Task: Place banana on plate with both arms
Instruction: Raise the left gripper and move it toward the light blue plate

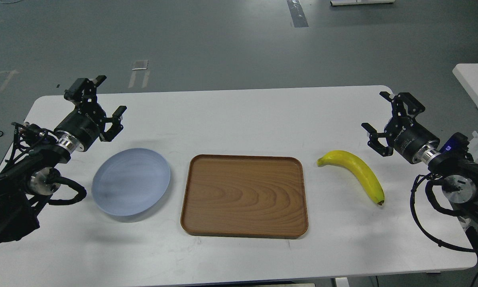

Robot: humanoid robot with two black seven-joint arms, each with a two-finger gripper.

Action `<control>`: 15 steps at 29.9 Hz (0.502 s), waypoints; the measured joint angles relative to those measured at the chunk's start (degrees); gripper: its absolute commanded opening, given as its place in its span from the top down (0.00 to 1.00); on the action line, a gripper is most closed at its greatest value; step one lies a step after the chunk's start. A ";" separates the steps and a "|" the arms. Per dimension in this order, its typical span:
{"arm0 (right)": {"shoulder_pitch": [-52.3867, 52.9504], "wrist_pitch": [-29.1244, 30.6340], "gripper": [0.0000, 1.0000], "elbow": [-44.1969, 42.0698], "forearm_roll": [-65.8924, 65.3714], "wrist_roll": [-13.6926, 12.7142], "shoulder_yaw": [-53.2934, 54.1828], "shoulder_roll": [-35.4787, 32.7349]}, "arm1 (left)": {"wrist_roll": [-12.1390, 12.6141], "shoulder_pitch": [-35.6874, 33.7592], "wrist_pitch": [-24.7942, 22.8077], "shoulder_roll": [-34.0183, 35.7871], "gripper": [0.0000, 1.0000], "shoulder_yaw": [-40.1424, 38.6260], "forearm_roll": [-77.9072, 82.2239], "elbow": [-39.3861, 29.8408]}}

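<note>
Starting out, both claws spread and empty, we drop the right claw point(376, 119) squarely over mid-banana point(358, 169), lower right, plate point(131, 182) waiting left.

- grey smooth concrete floor point(223, 44) with pale painted marks point(140, 71)
- white rounded rectangular table point(239, 111) in front
- second white table corner point(476, 79) at right

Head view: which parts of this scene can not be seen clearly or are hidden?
- Both arms: their rear parts are cut off by the head view's left and right edges.
- Banana: its underside is hidden against the table.
- Plate: its surface looks smeared, so fine detail is unreadable.
- Tray: its near wall's inner face is turned away from the view.
- Left gripper and right gripper: pad surfaces too small to judge.
</note>
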 measured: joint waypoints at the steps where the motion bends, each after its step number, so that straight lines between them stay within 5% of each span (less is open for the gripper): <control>1: -0.03 0.00 0.00 0.00 -0.03 0.00 -0.03 -0.01 | 0.00 0.02 0.00 0.00 0.01 0.00 0.00 -0.02; 15: 0.20 0.00 0.00 0.55 -0.64 0.00 -0.17 -0.32 | 0.00 -0.68 0.00 1.26 0.01 0.44 0.35 1.09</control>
